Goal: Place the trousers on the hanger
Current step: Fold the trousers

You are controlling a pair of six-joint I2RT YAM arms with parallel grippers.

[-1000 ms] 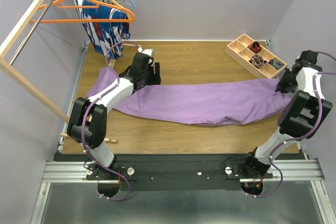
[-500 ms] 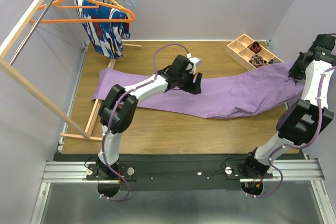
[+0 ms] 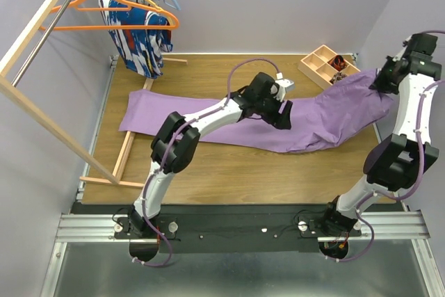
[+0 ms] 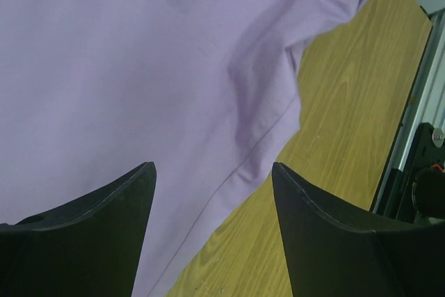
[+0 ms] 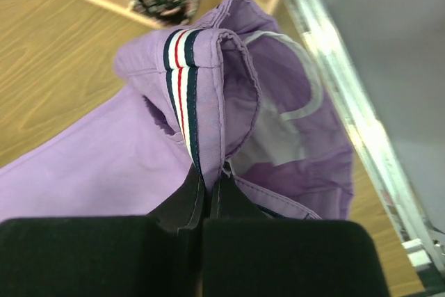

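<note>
One end of the trousers (image 3: 327,119) raised.
Right jaws pinched the waistband (image 5: 182,81); left jaws hung spread above the legs.

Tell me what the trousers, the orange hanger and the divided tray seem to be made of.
Trousers: soft matte woven cloth; it folds and drapes, with stitched seams.
Orange hanger: probably plastic; thin, uniformly bright, slightly glossy.
Divided tray: likely pale unpainted wood, with thin flat walls.

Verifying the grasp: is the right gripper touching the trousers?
Touching. The right wrist view shows the right gripper shut on the trousers, with the fabric at the striped waistband pinched between its fingertips.
</note>
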